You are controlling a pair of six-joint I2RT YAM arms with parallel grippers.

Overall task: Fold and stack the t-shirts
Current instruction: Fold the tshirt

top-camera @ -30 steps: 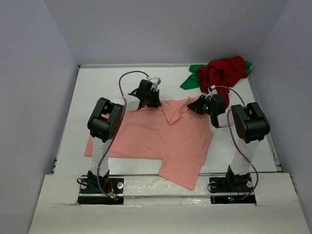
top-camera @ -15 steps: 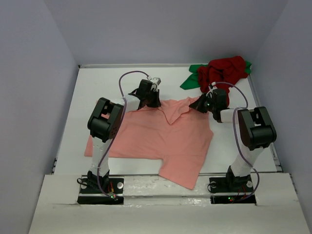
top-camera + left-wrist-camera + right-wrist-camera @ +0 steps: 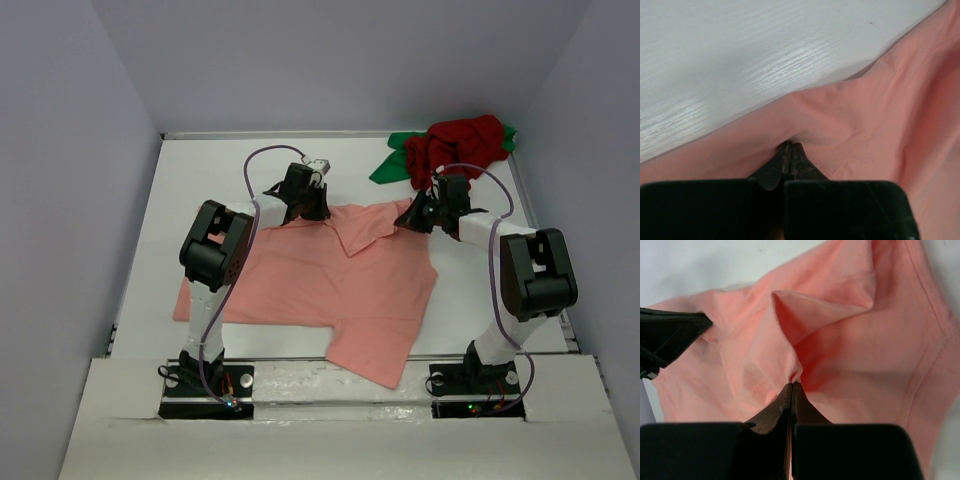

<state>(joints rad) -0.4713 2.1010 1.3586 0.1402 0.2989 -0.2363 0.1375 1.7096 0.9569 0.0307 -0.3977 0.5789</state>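
A salmon-pink t-shirt (image 3: 330,285) lies spread across the middle of the white table (image 3: 200,180), one part hanging toward the near edge. My left gripper (image 3: 305,212) is shut on the shirt's far edge; the left wrist view shows its closed tips (image 3: 790,145) pinching the pink cloth (image 3: 880,120). My right gripper (image 3: 412,220) is shut on the shirt's far right corner, its tips (image 3: 792,384) nipping a raised fold of pink cloth (image 3: 855,355). A dark red t-shirt (image 3: 455,148) lies crumpled on a bright green t-shirt (image 3: 392,168) at the far right corner.
Pale walls close in the table on the left, back and right. The left gripper's black body (image 3: 665,337) shows at the left of the right wrist view. Bare table surface lies left of the pink shirt and along the far edge (image 3: 740,60).
The right arm has risen a little and moved slightly to the right at the shirt's far right corner, and its gripper has closed on the cloth there. The left arm has stayed where it was.
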